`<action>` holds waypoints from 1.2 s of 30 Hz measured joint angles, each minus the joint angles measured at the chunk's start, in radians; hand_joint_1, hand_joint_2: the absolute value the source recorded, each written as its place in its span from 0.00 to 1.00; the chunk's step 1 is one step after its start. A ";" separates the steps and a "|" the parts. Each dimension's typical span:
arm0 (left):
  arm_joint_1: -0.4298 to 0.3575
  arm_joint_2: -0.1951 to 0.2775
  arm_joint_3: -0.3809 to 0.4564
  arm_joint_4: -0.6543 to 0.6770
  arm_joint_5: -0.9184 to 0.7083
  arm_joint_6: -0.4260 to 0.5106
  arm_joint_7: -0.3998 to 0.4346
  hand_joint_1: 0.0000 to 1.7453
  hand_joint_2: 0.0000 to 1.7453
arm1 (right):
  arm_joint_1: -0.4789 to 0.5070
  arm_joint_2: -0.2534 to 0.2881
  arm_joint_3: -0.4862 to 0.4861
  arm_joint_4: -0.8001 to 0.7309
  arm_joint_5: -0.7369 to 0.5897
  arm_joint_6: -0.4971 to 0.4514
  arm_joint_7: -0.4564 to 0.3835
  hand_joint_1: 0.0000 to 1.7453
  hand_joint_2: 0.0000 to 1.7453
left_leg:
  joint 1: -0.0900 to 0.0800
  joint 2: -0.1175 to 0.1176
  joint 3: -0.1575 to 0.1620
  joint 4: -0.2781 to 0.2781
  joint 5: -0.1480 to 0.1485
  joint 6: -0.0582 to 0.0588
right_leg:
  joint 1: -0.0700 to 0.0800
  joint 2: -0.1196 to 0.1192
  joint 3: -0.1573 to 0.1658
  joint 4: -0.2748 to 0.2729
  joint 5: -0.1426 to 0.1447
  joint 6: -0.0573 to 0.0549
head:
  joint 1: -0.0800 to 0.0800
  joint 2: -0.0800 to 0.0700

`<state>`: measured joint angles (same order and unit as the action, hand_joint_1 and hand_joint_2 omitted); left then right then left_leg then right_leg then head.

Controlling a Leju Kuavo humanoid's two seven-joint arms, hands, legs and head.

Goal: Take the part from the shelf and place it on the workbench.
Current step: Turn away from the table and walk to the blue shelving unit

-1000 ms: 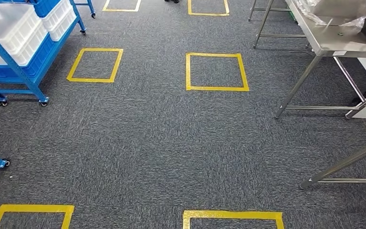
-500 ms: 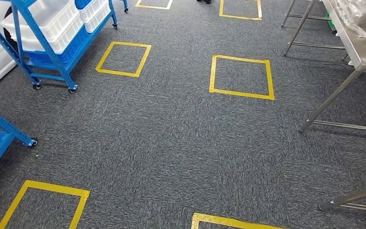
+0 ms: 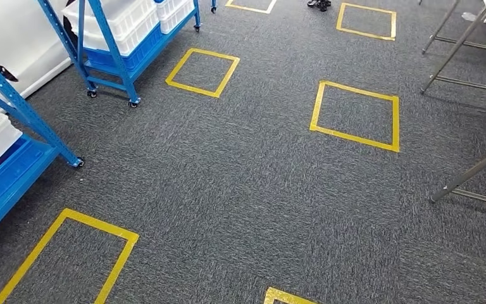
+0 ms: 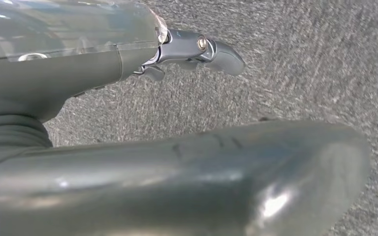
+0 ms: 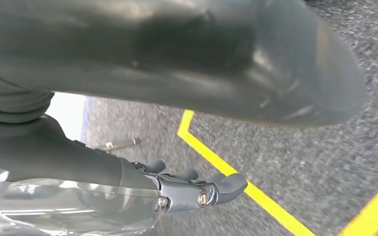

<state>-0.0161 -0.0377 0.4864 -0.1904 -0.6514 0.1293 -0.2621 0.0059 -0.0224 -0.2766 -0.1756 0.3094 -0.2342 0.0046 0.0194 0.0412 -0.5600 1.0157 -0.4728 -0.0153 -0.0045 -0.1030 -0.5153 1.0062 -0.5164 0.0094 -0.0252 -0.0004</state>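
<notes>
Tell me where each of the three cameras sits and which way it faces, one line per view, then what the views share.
Head view: high on the robot, looking forward and down at grey carpet, yellow tape squares and blue shelf carts; none of the robot's body in it.
Left wrist view: behind the left hand, looking along the hand at carpet.
Right wrist view: behind the right hand, looking at carpet and yellow tape.
Shared: the grey carpet; yellow tape in the head and right wrist views.

We see dark grey carpet (image 3: 240, 190) marked with yellow tape squares (image 3: 356, 116), blue wheeled shelf racks (image 3: 111, 44) holding white bins (image 3: 117, 19) at the upper left beside a white wall (image 3: 12, 38), and metal table legs (image 3: 468, 174) along the right edge.
</notes>
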 joint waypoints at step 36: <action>0.003 0.007 0.021 0.003 0.022 -0.006 0.000 0.00 0.00 | -0.003 0.000 0.002 0.004 0.032 0.003 0.004 0.00 0.00 | -0.008 -0.042 0.004 -0.021 0.020 0.035 | -0.008 0.080 -0.074 0.157 -0.092 0.011 | -0.001 0.000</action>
<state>-0.0129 -0.0305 0.5072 -0.1873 -0.6289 0.1232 -0.2623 0.0026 -0.0225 -0.2750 -0.1716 0.3410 -0.2316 0.0088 0.0111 -0.0004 -0.5558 0.9950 -0.4529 0.0197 -0.0126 -0.0230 -0.5896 1.1632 -0.6081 0.0202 -0.0259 -0.0004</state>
